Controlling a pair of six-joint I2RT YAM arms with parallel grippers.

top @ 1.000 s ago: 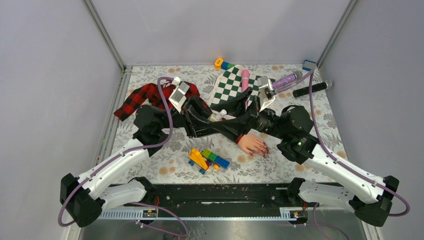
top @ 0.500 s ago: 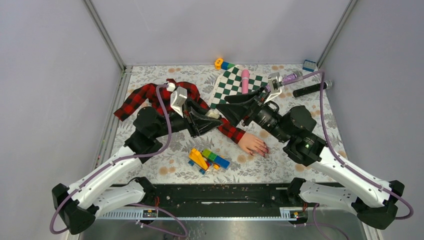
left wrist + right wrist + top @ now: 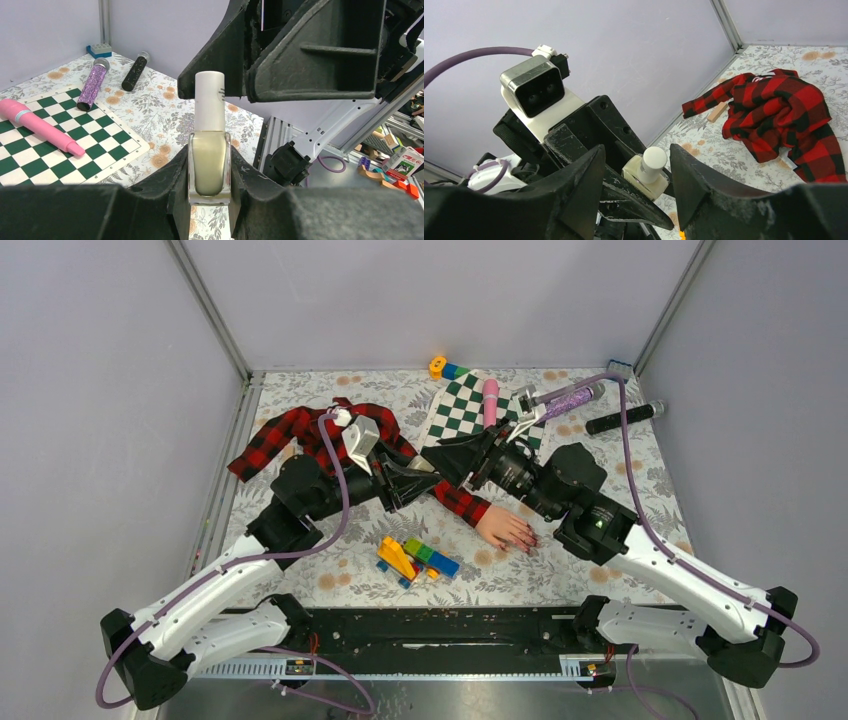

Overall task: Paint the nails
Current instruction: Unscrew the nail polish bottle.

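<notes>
My left gripper is shut on a small pale nail polish bottle with a white cap and holds it upright above the table. My right gripper is open, with its two black fingers on either side of the cap without touching it. In the right wrist view the bottle sits between my right gripper's spread fingertips. The pale pink mannequin hand lies palm down on the table, its dark-red nails pointing right, with the plaid sleeve behind it.
A red-black plaid shirt lies at the back left. A green checkered mat holds a pink cylinder. A purple glitter cylinder and a black one lie at the back right. Toy bricks lie near the front.
The arms still meet near the middle. My left gripper moved slightly toward the back with the bottle. My right gripper pulled back, then moved left again so its open fingers flank the cap.
</notes>
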